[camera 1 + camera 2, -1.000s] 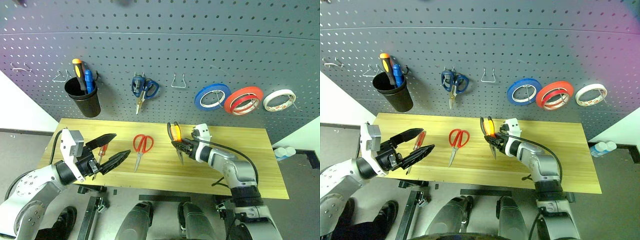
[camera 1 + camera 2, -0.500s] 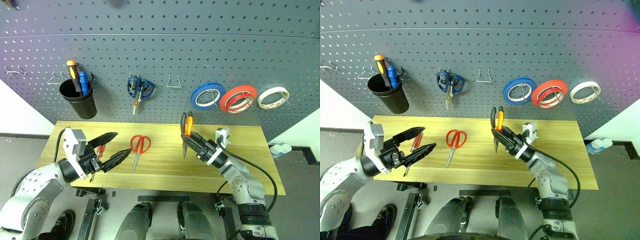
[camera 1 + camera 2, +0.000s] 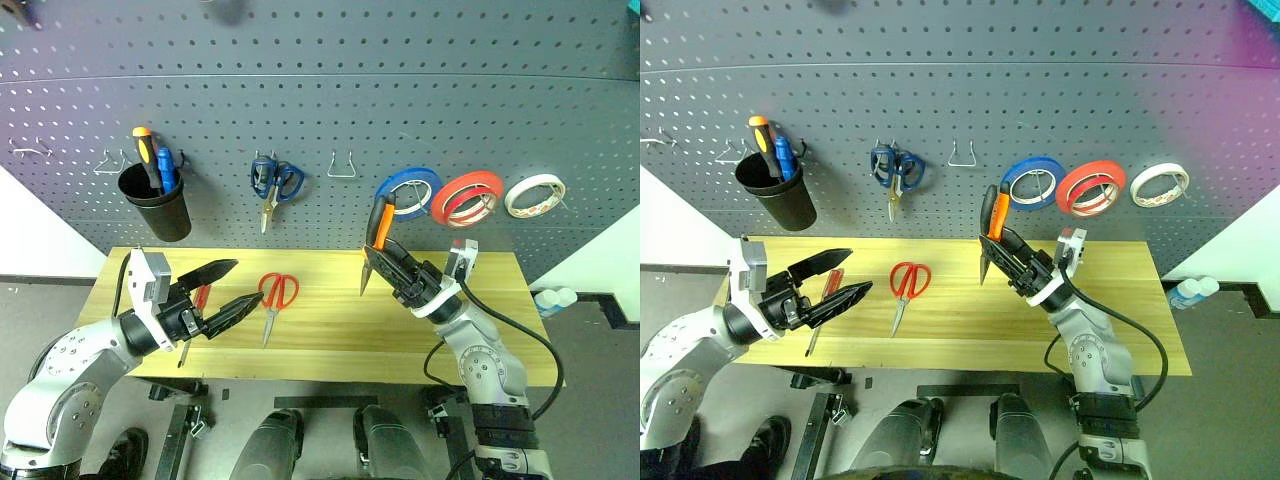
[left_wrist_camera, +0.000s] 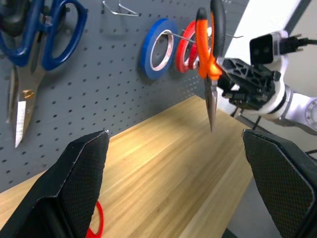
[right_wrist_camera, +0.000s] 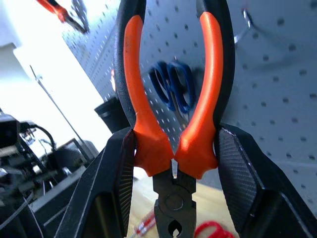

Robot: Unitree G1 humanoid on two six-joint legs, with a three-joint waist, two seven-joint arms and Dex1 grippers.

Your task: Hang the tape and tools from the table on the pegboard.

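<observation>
Above the table (image 3: 320,330), close in front of the pegboard (image 3: 320,100), the pliers (image 3: 378,240) were up in the air. There was one pair of pliers, with orange-and-black handles pointing up and the dark steel nose pointing down at the table. The right gripper (image 3: 395,272) was squeezed on them low on the handles, one black finger on each side.

On the table lay one pair of red scissors (image 3: 276,300) and one red screwdriver (image 3: 198,303), both to the left of the pliers. The left gripper (image 3: 225,290) hung over that end of the table with its two black fingers spread wide and nothing between them. The screwdriver lay just behind it, and the scissors lay just beside its tips.

On the pegboard hung four rolls of tape in a row: one blue roll (image 3: 408,192), two red rolls together, and one white roll (image 3: 533,195). The handles of the pliers were just beside the blue roll. One pair of blue scissors (image 3: 272,184) hung further left, next to one bare metal hook (image 3: 342,165). One black cup (image 3: 155,205) hung furthest left with two screwdrivers (image 3: 155,165) in it, one orange and one blue.
</observation>
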